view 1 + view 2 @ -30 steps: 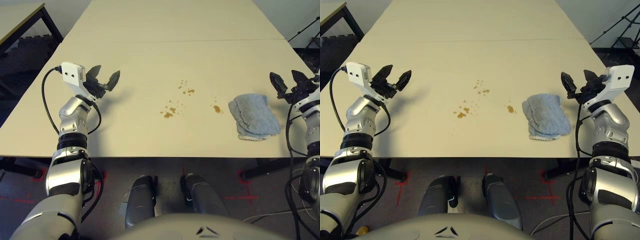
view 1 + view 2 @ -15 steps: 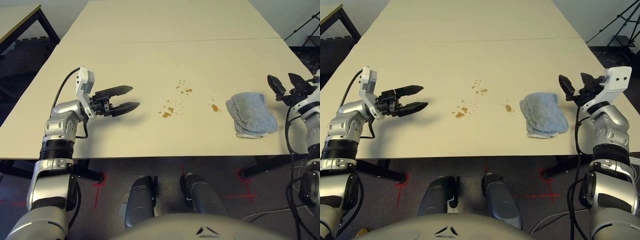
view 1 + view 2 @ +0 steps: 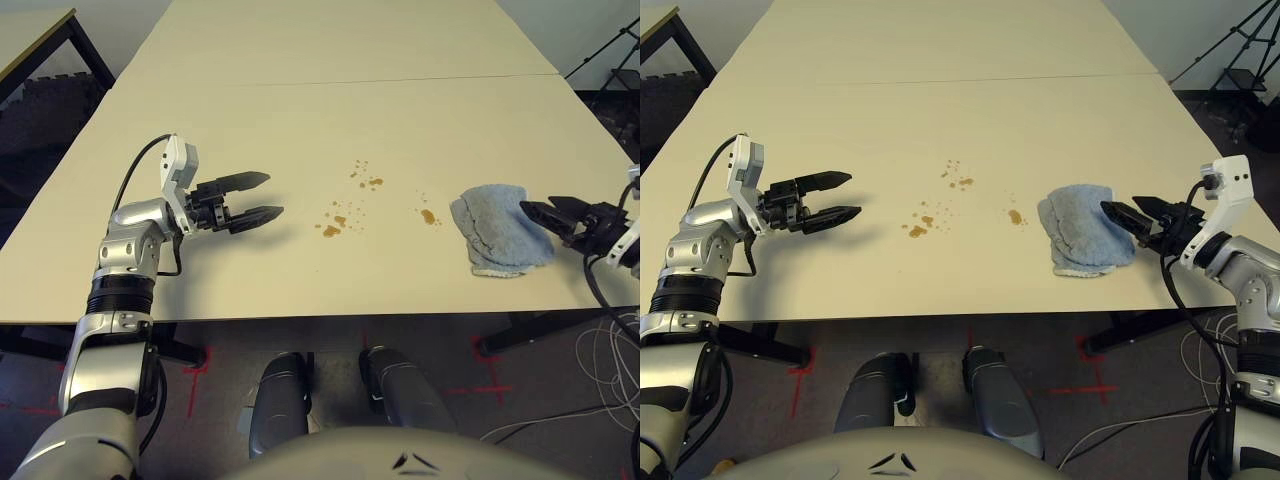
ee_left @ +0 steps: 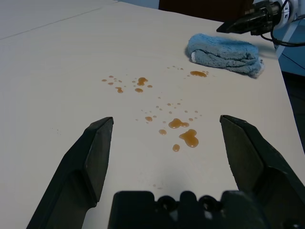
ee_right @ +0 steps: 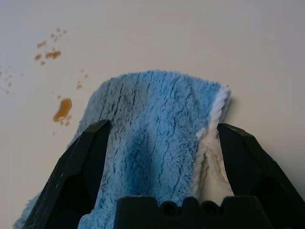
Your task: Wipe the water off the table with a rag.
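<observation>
Two sets of jaws spread wide over the counter (image 3: 940,110), the rag (image 3: 1083,229) lying loose in front of the right one.

Folded and wrinkled, the rag sits near the counter's front edge on the robot's right; the right gripper (image 3: 1130,215) hangs at the rag's right edge, its jaws parted wide and empty, and in the right wrist view the cloth lies between and ahead of the two fingers (image 5: 83,164). One drop of the water (image 3: 345,210) lies just beside the rag's left edge, the rest scattered toward mid-counter. Well apart on the left, the left gripper (image 3: 262,197) points at the drops, jaws open and holding nothing.
</observation>
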Available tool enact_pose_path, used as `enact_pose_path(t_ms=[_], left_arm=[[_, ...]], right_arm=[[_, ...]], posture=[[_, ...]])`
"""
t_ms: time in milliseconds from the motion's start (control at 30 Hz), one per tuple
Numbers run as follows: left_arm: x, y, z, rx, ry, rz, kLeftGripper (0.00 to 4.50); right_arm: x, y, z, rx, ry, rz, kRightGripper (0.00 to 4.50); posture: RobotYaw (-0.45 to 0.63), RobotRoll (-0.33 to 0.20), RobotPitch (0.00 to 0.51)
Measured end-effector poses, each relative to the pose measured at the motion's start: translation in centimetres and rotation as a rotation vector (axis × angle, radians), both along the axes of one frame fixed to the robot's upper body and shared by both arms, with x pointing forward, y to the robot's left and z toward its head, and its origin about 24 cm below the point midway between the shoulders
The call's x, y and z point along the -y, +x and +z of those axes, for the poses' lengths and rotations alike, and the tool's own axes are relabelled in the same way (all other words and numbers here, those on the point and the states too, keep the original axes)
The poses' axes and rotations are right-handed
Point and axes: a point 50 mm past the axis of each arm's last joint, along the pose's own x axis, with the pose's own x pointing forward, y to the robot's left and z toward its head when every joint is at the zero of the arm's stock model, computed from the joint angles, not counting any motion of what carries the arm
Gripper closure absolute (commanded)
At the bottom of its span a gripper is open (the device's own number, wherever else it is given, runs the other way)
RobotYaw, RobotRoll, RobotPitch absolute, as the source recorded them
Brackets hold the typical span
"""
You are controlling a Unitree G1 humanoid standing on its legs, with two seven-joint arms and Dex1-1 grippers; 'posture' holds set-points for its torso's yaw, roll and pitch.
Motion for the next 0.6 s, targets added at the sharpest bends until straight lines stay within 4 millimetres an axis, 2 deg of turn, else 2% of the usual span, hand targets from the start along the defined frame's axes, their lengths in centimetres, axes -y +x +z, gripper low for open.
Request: enact_pose_path(t_ms=[200, 433, 600], left_arm=[[0.2, 0.0, 0.0, 0.001, -0.001, -0.006, 0.0], [0.5, 0.0, 0.4, 0.017, 0.005, -0.018, 0.0], [0.5, -0.2, 0.1, 0.01, 0.005, -0.02, 0.0]], right_arm=[[-0.2, 1.2, -1.4, -0.044, -0.032, -0.01, 0.01], [0.4, 2.0, -1.5, -0.036, -0.062, -0.029, 0.01], [-0.4, 1.7, -1.4, -0.062, -0.053, 0.027, 0.01]], posture=[[-0.26, 0.0, 0.136], [-0.25, 0.0, 0.131], [-0.26, 0.0, 0.131]])
